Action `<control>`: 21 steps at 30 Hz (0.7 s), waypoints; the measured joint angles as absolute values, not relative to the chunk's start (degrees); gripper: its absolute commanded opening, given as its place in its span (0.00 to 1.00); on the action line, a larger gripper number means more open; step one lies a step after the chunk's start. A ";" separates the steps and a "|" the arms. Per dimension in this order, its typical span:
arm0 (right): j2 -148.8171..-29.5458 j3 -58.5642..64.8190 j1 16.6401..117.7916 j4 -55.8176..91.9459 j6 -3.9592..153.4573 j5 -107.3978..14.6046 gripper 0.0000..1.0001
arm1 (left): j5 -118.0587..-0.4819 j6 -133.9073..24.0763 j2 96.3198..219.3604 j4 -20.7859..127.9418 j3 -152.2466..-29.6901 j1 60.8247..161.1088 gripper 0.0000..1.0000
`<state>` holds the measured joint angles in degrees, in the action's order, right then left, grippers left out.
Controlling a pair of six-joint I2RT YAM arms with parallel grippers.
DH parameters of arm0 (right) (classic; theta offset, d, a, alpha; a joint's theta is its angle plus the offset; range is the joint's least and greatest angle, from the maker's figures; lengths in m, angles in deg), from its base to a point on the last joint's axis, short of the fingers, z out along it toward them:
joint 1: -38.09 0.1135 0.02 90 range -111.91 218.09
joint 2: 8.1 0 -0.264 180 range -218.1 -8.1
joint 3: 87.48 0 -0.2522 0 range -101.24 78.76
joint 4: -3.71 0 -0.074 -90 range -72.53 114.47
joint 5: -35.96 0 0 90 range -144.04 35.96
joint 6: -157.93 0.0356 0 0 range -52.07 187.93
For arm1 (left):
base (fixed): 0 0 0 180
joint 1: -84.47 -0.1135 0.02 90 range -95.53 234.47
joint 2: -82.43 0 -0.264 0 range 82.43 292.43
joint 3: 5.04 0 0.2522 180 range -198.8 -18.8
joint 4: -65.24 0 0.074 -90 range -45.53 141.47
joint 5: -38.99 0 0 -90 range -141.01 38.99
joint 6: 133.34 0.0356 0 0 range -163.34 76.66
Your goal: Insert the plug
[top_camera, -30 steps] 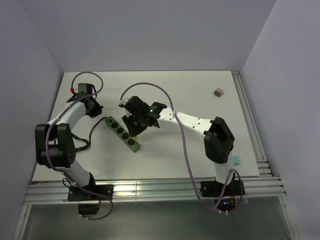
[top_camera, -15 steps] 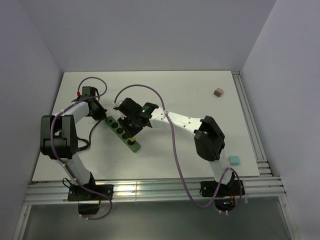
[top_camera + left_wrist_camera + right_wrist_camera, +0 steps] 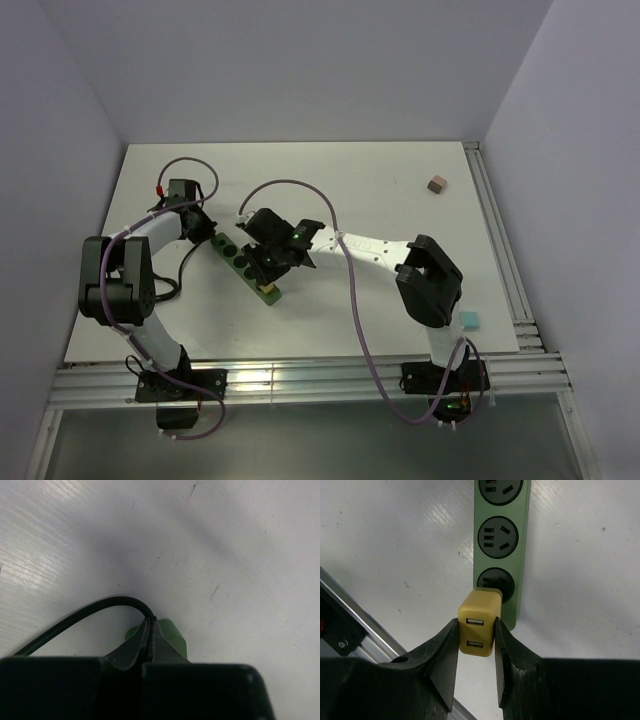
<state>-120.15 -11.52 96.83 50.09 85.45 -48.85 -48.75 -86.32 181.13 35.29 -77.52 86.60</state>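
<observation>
The right gripper (image 3: 476,624) pinches a yellow USB charger plug (image 3: 477,636) by its two sides, one finger (image 3: 444,660) against each flank. The plug's two USB ports face the wrist camera. The plug sits directly over the end socket of the green power strip (image 3: 500,545), partly covering it; whether its prongs are seated cannot be told. The strip lies diagonally on the white table (image 3: 400,210). At the strip's far end, the left gripper (image 3: 150,625) has its fingers pressed together, tips right where the black cord (image 3: 85,612) enters the strip.
</observation>
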 measured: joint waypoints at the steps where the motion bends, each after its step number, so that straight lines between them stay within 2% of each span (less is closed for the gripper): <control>1: -119.98 -11.13 96.83 49.43 85.69 -48.85 0.00 | -48.68 -86.32 181.06 35.33 -77.50 86.66 0.00; 21: -118.34 -9.05 96.83 45.02 86.33 -49.87 0.00 | -48.51 -86.54 180.74 36.03 -76.86 86.86 0.00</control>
<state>-118.34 -9.05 96.83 45.02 86.33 -49.87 -48.51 -86.54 180.74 36.03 -76.86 86.86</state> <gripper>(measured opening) 0.366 0.010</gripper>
